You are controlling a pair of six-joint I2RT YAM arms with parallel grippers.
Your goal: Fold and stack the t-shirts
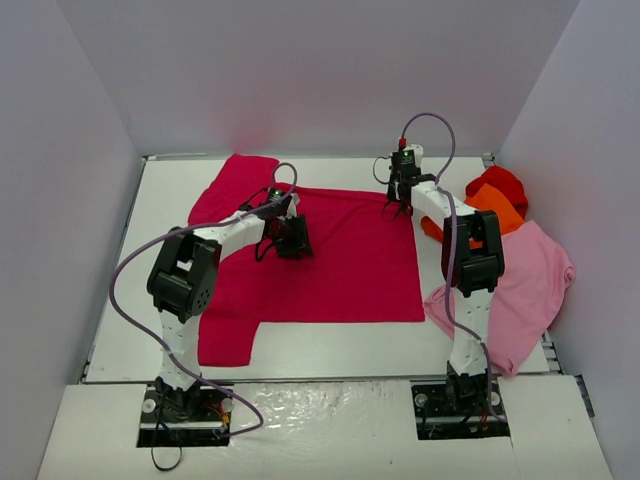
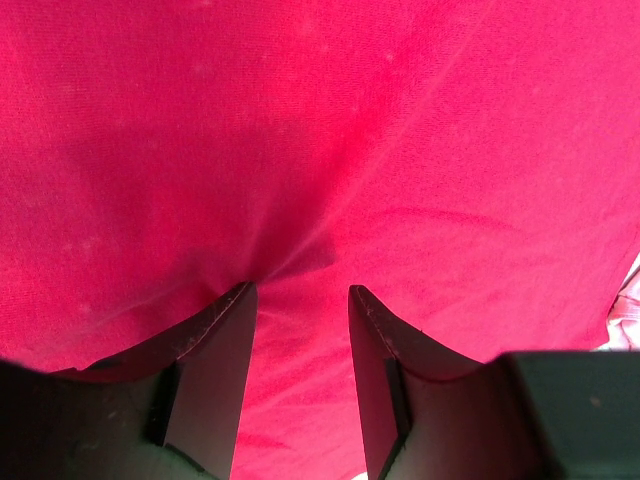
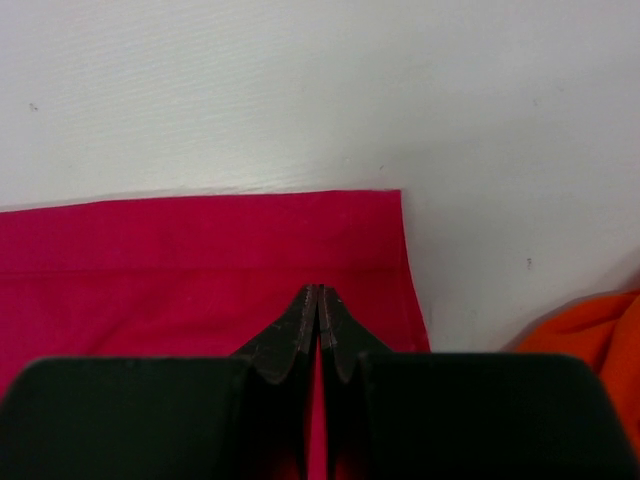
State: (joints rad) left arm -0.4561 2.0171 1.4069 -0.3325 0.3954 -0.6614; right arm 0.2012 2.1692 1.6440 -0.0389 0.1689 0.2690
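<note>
Crimson t-shirt [image 1: 340, 265] spread flat on the white table [image 1: 330, 345], a gripper at each side of it.
The left gripper [image 2: 300, 290] sits low over the shirt's left-middle, jaws apart, the cloth puckered into a small crease at its tips. The right gripper [image 3: 318, 290] is at the shirt's far right corner, jaws pressed together; whether cloth is pinched between them cannot be told. Further right, an orange t-shirt [image 1: 500, 215] and a bright red t-shirt [image 1: 500, 183] lie bunched, and a light pink t-shirt [image 1: 525, 280] lies nearer the arms.
</note>
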